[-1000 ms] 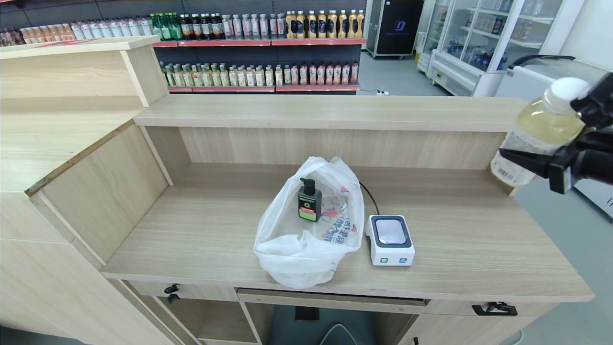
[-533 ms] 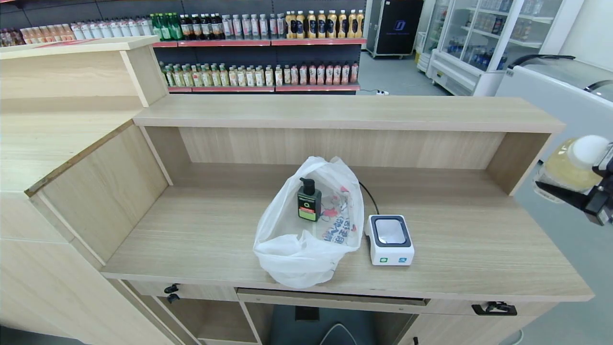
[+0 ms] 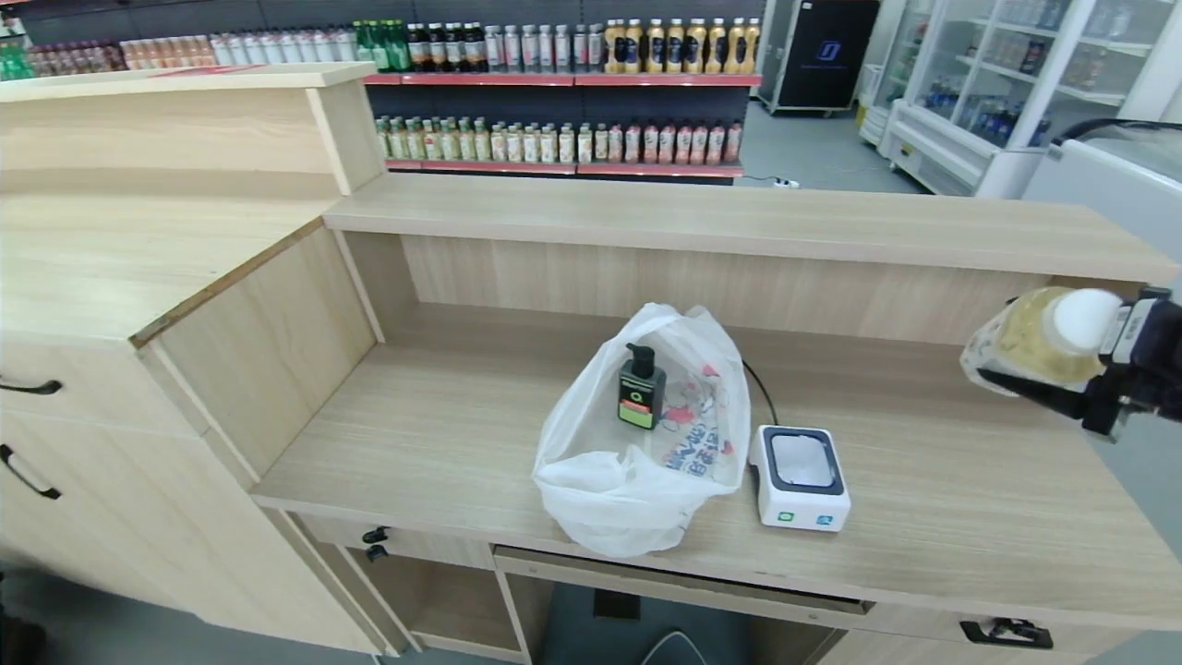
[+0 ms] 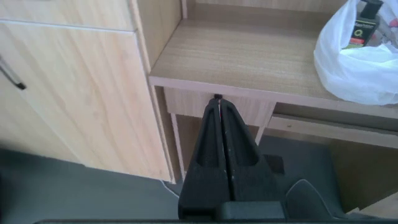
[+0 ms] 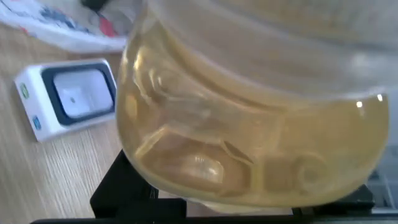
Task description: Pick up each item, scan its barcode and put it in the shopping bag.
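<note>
One bottle [image 3: 1030,342] of yellow drink is gripped tight by the right claw [image 3: 1053,374], up in the air over the right end of the counter [image 3: 970,499]. It is tipped on its side with the white cap toward the robot, likely so that the label can be turned down to the scanner [image 3: 802,465]. The scanner is set flat on the counter, just beside the white bag [image 3: 637,480], so only a short trip is needed from beep to bag. The bag is open at the top, and a dark pump bottle [image 3: 641,399] is stood inside it. The left claw [image 4: 219,134] is closed on nothing and is seen low by the counter's front, out of the way. The scan is judged not yet done.
</note>
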Controlling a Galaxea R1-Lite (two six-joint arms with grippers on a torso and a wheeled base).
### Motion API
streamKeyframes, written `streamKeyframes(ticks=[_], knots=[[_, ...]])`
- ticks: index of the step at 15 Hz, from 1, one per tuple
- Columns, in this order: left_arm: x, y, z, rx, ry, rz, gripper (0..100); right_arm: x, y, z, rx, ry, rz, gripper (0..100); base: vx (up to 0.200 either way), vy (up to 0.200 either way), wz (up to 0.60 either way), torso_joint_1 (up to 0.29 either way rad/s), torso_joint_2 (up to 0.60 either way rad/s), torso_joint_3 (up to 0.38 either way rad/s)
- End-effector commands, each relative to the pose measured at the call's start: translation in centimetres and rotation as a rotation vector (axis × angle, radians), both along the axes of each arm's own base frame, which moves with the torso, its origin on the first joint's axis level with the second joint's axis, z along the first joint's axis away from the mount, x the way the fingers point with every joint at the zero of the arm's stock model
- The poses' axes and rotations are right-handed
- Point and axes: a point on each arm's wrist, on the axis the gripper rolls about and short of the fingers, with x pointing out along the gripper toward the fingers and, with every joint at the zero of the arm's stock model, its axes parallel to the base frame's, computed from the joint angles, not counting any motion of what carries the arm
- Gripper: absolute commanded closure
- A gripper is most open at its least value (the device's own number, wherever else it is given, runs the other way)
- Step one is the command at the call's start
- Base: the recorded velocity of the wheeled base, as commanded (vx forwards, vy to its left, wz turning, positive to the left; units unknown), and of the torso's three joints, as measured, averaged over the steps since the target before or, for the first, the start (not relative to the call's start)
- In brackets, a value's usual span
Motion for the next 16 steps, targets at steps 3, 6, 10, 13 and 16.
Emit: streamKeyframes(ticks=[3, 6, 10, 13, 16], knots=[[0.0, 0.0, 0.0, 0.000, 0.000, 0.001, 100, 2.0, 0.4, -2.7, 0.002, 0.070, 0.143, 100, 0.000, 0.000, 0.00, 0.000, 0.00, 0.000], [0.0, 0.0, 0.0, 0.000, 0.000, 0.001, 100, 2.9, 0.0, -4.7, -0.133, 0.036, 0.207, 100, 0.000, 0.000, 0.00, 0.000, 0.00, 0.000], [0.0, 0.0, 0.0, 0.000, 0.000, 0.001, 100, 2.5, 0.1, -7.0, -0.194, 0.084, 0.293, 100, 0.000, 0.000, 0.00, 0.000, 0.00, 0.000], [0.0, 0.0, 0.0, 0.000, 0.000, 0.001, 100, 2.7, 0.4, -7.4, -0.204, 0.090, 0.304, 100, 0.000, 0.000, 0.00, 0.000, 0.00, 0.000], [0.0, 0.0, 0.0, 0.000, 0.000, 0.001, 100, 2.6, 0.9, -7.2, -0.225, 0.083, 0.311, 100, 0.000, 0.000, 0.00, 0.000, 0.00, 0.000]])
